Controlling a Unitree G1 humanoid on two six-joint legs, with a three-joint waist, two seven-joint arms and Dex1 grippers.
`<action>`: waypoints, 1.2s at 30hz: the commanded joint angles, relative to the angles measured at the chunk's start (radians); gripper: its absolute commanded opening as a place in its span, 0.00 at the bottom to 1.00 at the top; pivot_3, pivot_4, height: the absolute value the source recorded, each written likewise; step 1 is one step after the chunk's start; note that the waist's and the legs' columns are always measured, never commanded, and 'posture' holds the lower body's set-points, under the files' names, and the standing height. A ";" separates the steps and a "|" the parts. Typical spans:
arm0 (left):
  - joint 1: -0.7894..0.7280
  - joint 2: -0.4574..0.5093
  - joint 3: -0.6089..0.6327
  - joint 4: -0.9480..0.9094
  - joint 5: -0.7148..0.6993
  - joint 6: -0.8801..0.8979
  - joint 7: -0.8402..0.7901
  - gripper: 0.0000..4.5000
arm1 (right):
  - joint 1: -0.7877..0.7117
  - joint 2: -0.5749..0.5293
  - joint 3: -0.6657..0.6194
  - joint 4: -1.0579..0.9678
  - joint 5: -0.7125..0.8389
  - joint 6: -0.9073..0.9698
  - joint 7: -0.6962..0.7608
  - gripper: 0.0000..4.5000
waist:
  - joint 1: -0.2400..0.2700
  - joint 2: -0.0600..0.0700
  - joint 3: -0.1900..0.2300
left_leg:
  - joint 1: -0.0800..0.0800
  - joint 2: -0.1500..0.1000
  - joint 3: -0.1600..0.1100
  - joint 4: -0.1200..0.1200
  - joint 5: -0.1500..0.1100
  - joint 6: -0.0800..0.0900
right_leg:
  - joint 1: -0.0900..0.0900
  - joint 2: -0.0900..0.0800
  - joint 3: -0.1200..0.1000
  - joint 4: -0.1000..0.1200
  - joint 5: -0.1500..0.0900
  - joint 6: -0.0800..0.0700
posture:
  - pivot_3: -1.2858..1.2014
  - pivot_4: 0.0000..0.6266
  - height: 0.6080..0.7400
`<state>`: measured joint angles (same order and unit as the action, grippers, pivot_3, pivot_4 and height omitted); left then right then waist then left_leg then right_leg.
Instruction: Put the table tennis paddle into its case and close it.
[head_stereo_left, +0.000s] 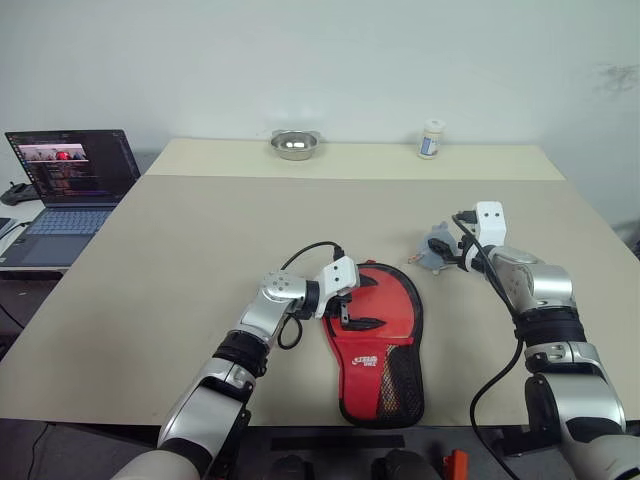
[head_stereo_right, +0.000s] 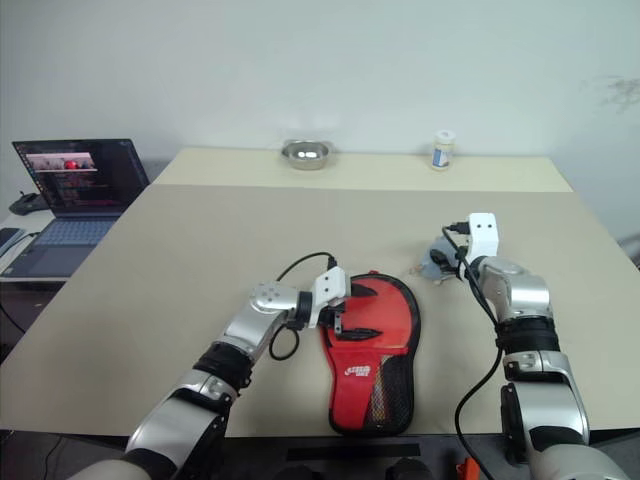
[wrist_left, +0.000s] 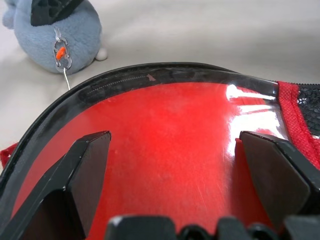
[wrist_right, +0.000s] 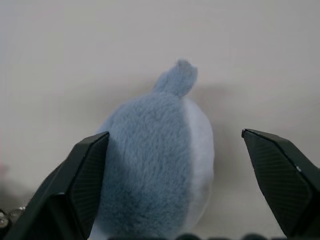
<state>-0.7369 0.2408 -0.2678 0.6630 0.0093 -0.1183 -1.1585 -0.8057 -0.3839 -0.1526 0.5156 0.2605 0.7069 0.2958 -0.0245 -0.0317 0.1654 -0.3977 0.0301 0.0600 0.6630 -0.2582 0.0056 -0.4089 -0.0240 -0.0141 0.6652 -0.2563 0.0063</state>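
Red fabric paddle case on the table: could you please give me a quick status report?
Left gripper open over the red fabric paddle case, red paddle face inside. Right gripper open around a blue-grey plush toy beside the case.

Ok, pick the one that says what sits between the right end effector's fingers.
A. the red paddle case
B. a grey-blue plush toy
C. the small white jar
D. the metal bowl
B: in the right wrist view the grey-blue plush toy sits between the open black fingers of the right end effector, on the table beside the red case.
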 joint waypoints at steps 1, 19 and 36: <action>0.034 0.009 -0.046 0.058 0.051 -0.001 0.015 1.00 | -0.012 0.006 -0.048 -0.040 0.041 0.047 0.000 0.72 | 0.000 0.001 -0.001 | 0.000 0.000 0.000 0.000 0.000 0.000 | 0.000 0.000 0.000 0.000 0.000 0.000 | 0.52 0.24 1.00; -0.020 -0.050 -0.061 0.386 0.075 -0.224 -0.044 1.00 | 0.128 -0.066 -0.054 -0.372 0.020 0.172 -0.048 0.04 | 0.025 0.009 -0.011 | 0.001 -0.002 0.000 0.000 0.000 0.000 | 0.003 0.001 0.000 -0.003 0.001 0.002 | 0.52 0.24 1.00; -0.037 -0.123 -0.051 0.465 0.081 -0.215 0.024 1.00 | 0.714 -0.486 -0.165 -1.143 0.288 0.696 0.251 0.04 | 0.066 0.012 -0.029 | -0.003 -0.005 -0.004 0.000 -0.005 0.008 | 0.008 -0.001 -0.005 -0.017 -0.002 0.011 | 0.52 0.24 1.00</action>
<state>-0.8302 0.1151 -0.2659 1.0299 0.0054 -0.3748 -1.1457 -0.1202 -0.8297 -0.2611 -0.5510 0.5134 1.3439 0.5164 0.0416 -0.0196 0.1364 -0.4003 0.0251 0.0563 0.6627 -0.2634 0.0143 -0.4003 -0.0245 -0.0189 0.6466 -0.2578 0.0178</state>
